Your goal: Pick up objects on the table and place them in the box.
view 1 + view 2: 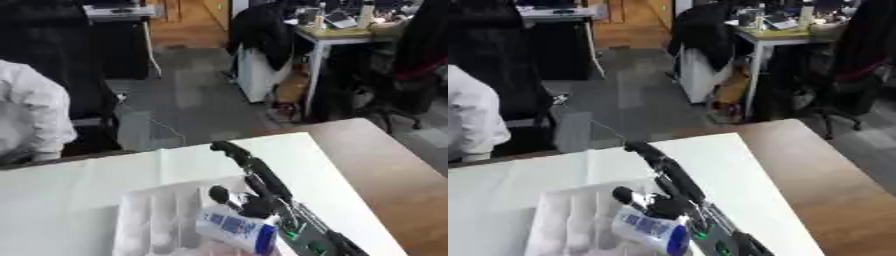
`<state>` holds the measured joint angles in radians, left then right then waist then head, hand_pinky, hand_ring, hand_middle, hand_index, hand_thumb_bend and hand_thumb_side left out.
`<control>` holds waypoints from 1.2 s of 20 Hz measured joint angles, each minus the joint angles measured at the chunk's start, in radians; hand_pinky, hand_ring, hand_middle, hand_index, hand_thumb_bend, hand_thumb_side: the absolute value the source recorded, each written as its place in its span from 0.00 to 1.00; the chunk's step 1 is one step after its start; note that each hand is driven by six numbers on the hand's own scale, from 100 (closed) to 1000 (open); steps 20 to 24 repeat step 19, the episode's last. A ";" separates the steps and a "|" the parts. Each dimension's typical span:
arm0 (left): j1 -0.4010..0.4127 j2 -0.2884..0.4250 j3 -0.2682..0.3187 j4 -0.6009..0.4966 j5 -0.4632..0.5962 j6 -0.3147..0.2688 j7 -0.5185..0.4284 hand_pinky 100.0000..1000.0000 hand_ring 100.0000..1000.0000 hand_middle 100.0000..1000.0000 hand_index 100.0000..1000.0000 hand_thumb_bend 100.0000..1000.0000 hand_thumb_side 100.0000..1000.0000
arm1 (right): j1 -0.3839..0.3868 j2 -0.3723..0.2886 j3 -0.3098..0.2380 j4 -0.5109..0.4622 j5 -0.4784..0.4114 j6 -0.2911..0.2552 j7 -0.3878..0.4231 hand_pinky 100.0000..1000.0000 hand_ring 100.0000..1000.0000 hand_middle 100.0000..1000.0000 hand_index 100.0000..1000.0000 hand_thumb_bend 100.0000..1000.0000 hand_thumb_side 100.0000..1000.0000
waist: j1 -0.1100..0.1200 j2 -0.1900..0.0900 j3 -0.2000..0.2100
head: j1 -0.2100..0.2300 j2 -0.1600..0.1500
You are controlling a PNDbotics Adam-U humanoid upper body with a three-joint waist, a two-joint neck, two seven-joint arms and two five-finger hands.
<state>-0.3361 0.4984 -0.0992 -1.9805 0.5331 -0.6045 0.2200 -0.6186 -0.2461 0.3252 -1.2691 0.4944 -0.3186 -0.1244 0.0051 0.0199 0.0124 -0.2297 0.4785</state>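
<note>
Low in the frame, left of centre, the clear plastic box (144, 220) sits on the white table cover (79, 185); nothing can be made out inside its ribbed bottom. Just right of it, at bottom centre, a white bottle with a blue label (234, 229) lies tilted over the box's right edge, against the right hand (249, 192), whose thumb and fingers are nearly wide open. Farther right, bare wooden table (394, 175) runs to the frame edge.
</note>
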 measured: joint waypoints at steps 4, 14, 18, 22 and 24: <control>0.000 0.000 0.000 0.000 0.000 0.000 0.000 0.64 0.67 0.79 0.85 0.46 1.00 | 0.000 0.000 -0.001 0.000 0.000 0.001 0.005 0.88 0.98 0.85 1.00 0.72 1.00 | 0.000 0.000 0.000 | 0.000 0.000; 0.000 0.000 0.000 0.000 0.000 -0.001 -0.001 0.64 0.68 0.79 0.85 0.46 1.00 | 0.002 -0.013 -0.017 -0.010 -0.003 0.013 -0.010 0.85 0.97 0.84 1.00 0.66 1.00 | -0.001 0.000 -0.002 | 0.000 -0.005; 0.000 0.000 0.000 0.000 0.000 -0.001 0.000 0.64 0.68 0.79 0.85 0.46 1.00 | 0.034 -0.076 -0.051 -0.087 -0.031 0.033 -0.051 0.82 0.95 0.83 0.98 0.61 1.00 | -0.005 0.000 -0.009 | 0.001 -0.035; 0.000 0.000 0.001 0.000 0.000 -0.002 0.000 0.64 0.68 0.79 0.85 0.46 1.00 | 0.051 -0.102 -0.060 -0.118 -0.043 0.039 -0.063 0.82 0.95 0.83 0.98 0.61 1.00 | -0.006 0.000 -0.011 | 0.000 -0.048; 0.000 0.000 0.001 0.000 0.000 -0.002 0.000 0.64 0.68 0.79 0.85 0.46 1.00 | 0.051 -0.102 -0.060 -0.118 -0.043 0.039 -0.063 0.82 0.95 0.83 0.98 0.61 1.00 | -0.006 0.000 -0.011 | 0.000 -0.048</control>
